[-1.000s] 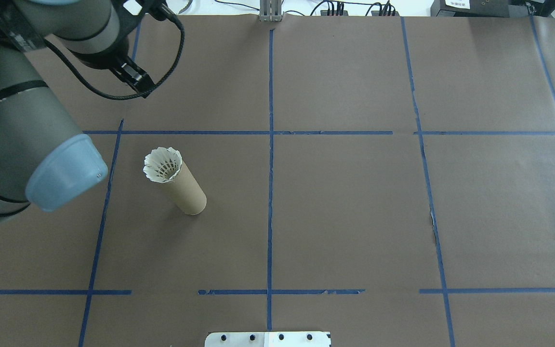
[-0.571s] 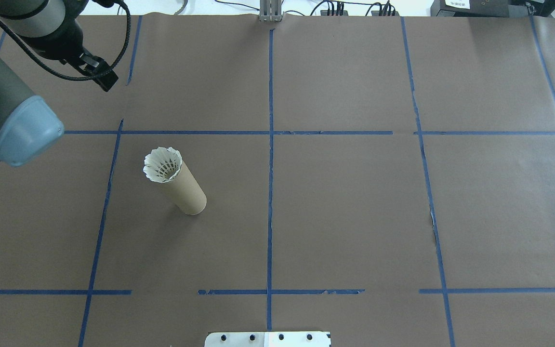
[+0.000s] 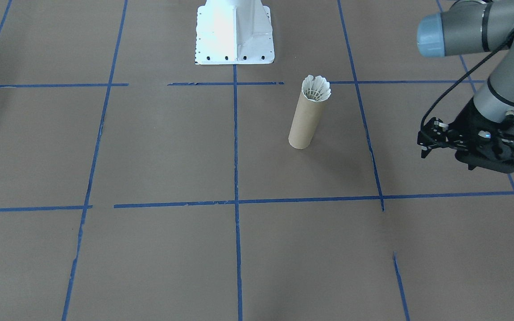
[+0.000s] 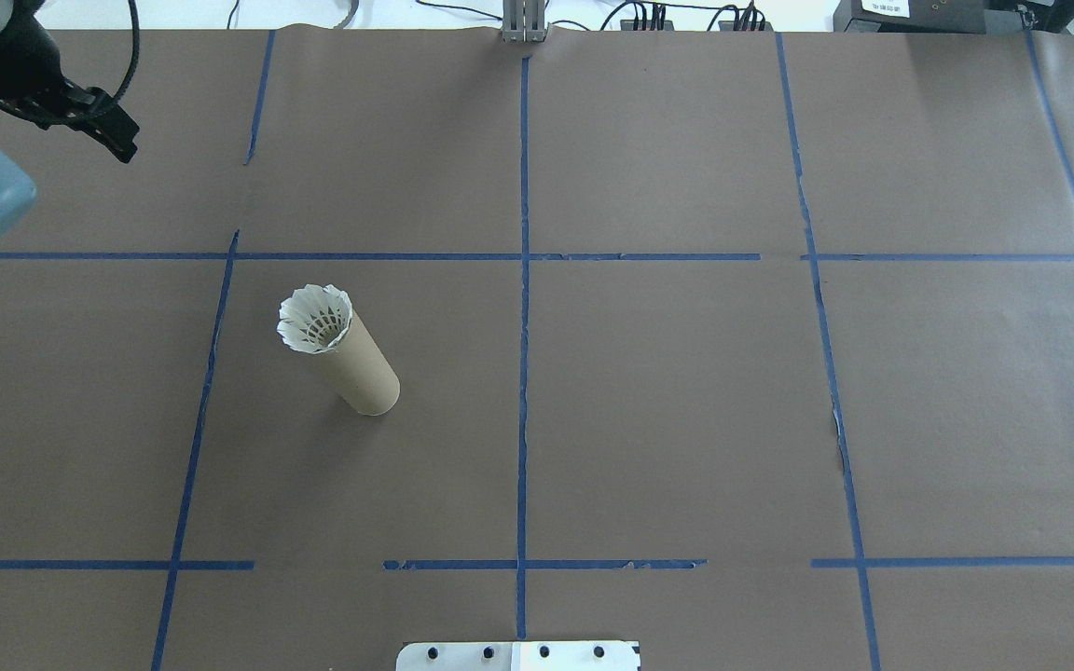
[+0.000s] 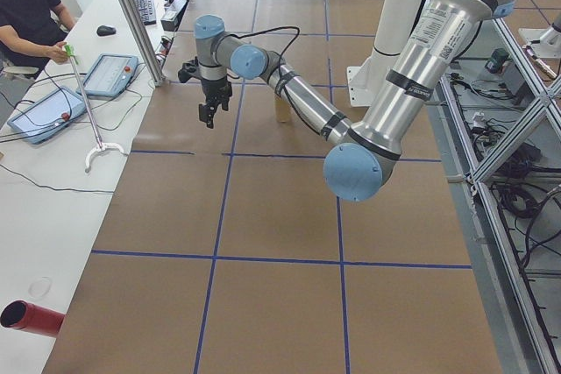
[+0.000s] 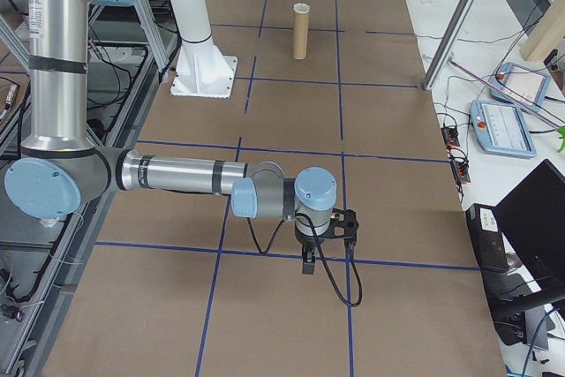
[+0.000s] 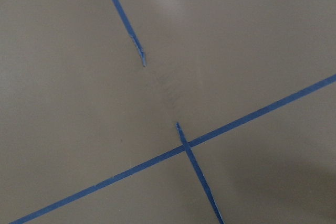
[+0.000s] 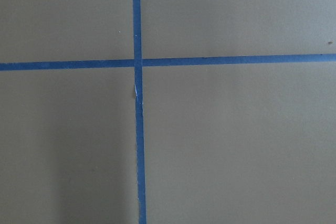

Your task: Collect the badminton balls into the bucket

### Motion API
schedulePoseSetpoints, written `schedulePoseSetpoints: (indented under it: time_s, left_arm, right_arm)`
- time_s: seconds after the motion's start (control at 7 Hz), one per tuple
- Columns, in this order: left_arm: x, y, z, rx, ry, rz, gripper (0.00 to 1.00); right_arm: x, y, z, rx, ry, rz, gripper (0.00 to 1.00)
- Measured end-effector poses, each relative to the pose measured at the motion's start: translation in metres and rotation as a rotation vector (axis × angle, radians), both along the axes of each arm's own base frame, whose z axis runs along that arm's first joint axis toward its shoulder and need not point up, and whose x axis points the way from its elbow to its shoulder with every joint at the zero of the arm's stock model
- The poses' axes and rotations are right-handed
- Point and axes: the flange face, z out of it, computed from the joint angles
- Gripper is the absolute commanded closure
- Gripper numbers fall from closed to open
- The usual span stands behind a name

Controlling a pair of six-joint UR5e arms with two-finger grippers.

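Sitting shuttlecock [image 4: 314, 318], left claw [image 4: 117, 140] well apart

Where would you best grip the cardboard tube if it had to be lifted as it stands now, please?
Probably around the bare mid-wall of the cardboard tube, fingers coming in level from either side. It stands upright and is round, and the shuttlecock fills its mouth, so a grip from above would likely crush the feathers.
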Motion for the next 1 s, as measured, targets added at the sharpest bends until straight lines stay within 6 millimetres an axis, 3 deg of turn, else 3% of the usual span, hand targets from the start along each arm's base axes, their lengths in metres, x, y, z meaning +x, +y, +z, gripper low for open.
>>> schedulePoseSetpoints:
  time_s: [0.14,0.43,0.71,1.0]
  left_arm:
    - [-0.027,-0.008,0.028,-0.019,0.021,-0.033,0.0]
    - [-0.061,-0.003,0.08,-0.067,0.036,-0.075,0.0]
    - [-0.104,0.018,0.145,-0.168,0.032,-0.126,0.0]
    - [-0.139,0.054,0.205,-0.239,0.051,-0.164,0.0]
  right_arm:
    - [0.0,0.0,0.0,0.0,0.0,0.0,0.0]
    - [0.0,0.0,0.0,0.0,0.0,0.0,0.0]
    - [0.0,0.0,0.0,0.0,0.0,0.0,0.0]
    - [0.0,0.0,0.0,0.0,0.0,0.0,0.0]
